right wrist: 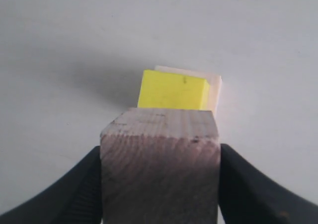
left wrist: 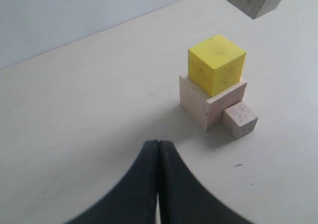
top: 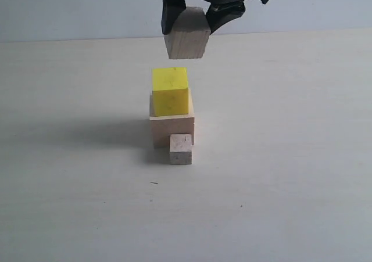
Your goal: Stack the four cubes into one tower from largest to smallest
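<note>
The yellow cube [top: 171, 91] sits on the large pale wood cube [top: 172, 129] in the middle of the table. The tiny wood cube [top: 181, 149] stands on the table against the large cube's front face. My right gripper [top: 193, 19] is shut on the medium wood cube [top: 186, 36] and holds it in the air just above the yellow cube, slightly to the right. In the right wrist view the medium cube [right wrist: 160, 167] fills the jaws, with the yellow cube [right wrist: 172, 90] below. My left gripper [left wrist: 158, 143] is shut and empty, high over the table short of the stack [left wrist: 214, 85].
A pale wall [top: 70, 9] runs along the back edge of the table [top: 290, 186]. Nothing else stands on the table besides the cubes.
</note>
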{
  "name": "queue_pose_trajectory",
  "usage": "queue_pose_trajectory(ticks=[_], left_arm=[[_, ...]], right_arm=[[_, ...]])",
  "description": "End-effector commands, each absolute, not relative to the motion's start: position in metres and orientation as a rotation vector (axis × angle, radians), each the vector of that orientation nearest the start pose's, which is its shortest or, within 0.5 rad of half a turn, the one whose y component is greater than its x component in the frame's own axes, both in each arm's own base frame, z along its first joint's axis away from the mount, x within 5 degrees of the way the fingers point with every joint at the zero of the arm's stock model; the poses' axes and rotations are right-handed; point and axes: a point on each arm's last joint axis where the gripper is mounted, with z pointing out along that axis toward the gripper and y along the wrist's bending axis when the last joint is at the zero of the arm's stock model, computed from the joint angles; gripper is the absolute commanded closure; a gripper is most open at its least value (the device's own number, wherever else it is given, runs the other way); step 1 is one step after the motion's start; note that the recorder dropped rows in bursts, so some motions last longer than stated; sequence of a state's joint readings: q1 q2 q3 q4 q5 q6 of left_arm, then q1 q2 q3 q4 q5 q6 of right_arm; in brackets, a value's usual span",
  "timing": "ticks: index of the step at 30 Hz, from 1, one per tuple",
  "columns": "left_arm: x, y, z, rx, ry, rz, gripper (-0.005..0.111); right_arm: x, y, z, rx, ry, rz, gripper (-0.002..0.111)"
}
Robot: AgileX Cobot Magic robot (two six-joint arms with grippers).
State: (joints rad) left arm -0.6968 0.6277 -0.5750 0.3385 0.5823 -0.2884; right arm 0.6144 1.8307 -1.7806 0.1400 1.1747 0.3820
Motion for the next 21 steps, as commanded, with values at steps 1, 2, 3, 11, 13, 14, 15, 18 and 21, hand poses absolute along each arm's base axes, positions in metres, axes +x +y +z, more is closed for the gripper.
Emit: queue_pose_trajectory(ticks=[1, 2, 3, 11, 13, 14, 15, 18, 21], left_arm=[[0.100, -0.062, 0.309, 0.587, 1.973, -0.256, 0.107], [0.099, -0.061, 0.310, 0.583, 1.965, -0.260, 0.107], [0.097, -0.060, 0.311, 0.581, 1.956, -0.261, 0.107], [0.095, -0.058, 0.313, 0.574, 1.941, -0.267, 0.107], [0.095, -0.058, 0.313, 0.574, 1.941, -0.267, 0.107], [0.095, -0.058, 0.313, 0.574, 1.941, -0.267, 0.107], [0.095, -0.058, 0.313, 0.574, 1.941, -0.267, 0.107], [0.095, -0.058, 0.313, 0.574, 1.941, -0.267, 0.107], [0.095, -0.058, 0.313, 0.574, 1.941, -0.267, 0.107]], right_arm=[[0.329, 0.255, 0.335, -0.270, 2.790, 0.463, 0.108], [0.333, 0.260, 0.333, -0.248, 2.797, 0.486, 0.108], [0.335, 0.262, 0.331, -0.232, 2.801, 0.490, 0.108], [0.350, 0.267, 0.300, -0.207, 2.852, 0.391, 0.108], [0.351, 0.267, 0.299, -0.204, 2.854, 0.384, 0.108], [0.351, 0.267, 0.299, -0.197, 2.855, 0.385, 0.108], [0.351, 0.267, 0.299, -0.184, 2.857, 0.387, 0.108], [0.351, 0.267, 0.298, -0.170, 2.861, 0.388, 0.108], [0.351, 0.268, 0.297, -0.167, 2.864, 0.389, 0.108]])
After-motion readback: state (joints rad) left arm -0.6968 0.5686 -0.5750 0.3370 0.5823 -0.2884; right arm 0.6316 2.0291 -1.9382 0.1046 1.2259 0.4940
